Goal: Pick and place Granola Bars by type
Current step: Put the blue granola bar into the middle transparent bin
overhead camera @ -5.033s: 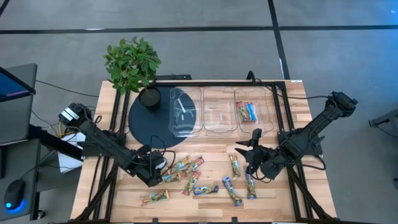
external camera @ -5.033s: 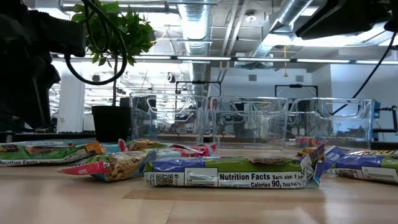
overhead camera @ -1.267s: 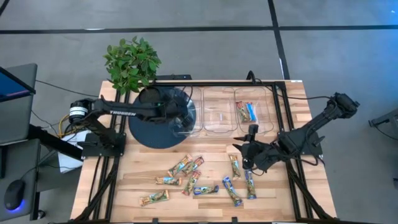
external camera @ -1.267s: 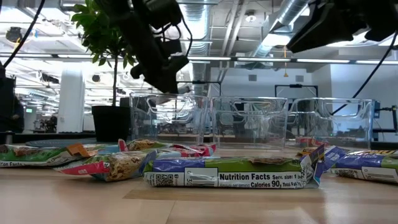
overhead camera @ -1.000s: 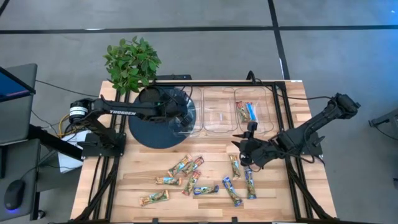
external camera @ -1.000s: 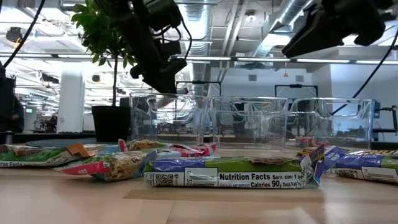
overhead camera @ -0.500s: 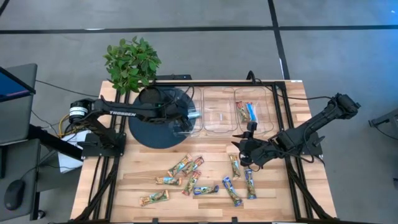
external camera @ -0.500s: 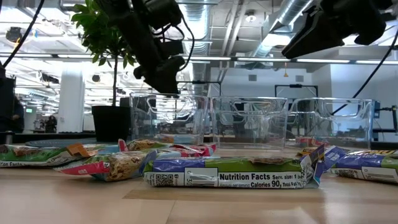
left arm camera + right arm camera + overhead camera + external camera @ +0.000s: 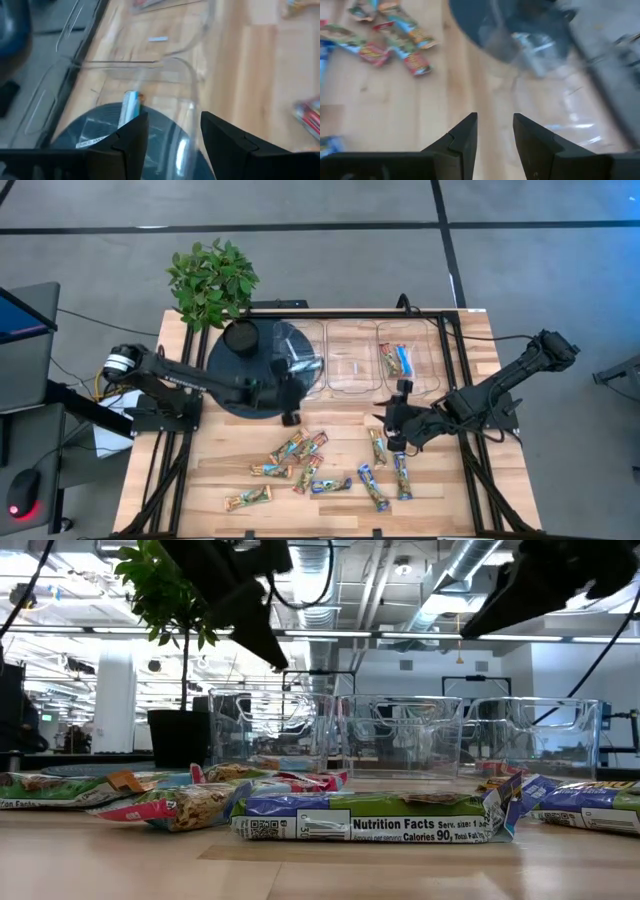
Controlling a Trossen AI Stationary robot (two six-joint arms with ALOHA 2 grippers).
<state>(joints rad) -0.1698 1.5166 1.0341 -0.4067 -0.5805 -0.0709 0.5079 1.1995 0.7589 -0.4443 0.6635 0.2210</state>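
Two grippers stood with their jaws spread and nothing between them. We saw the left gripper (image 9: pixel 289 410) near the front edge of the dark round mat (image 9: pixel 232 385), just in front of the leftmost clear bin (image 9: pixel 298 360); its wrist view looked past its parted fingers (image 9: pixel 131 137) at that bin's curved wall and a single blue bar (image 9: pixel 304 364) lying inside. We saw the right gripper (image 9: pixel 392 430) above the wood just beside the upper end of a green-tan bar (image 9: pixel 378 448), in front of the rightmost bin (image 9: pixel 405 359), which held a few bars of red-orange and blue. The middle bin (image 9: pixel 351 360) sat between the two. We counted most of the Granola Bars (image 9: pixel 300 448) loose on the table (image 9: pixel 470 340) in two scatters: one cluster at the centre, one nearer the right arm. A potted plant (image 9: pixel 213 280) stood at the table's far left corner.
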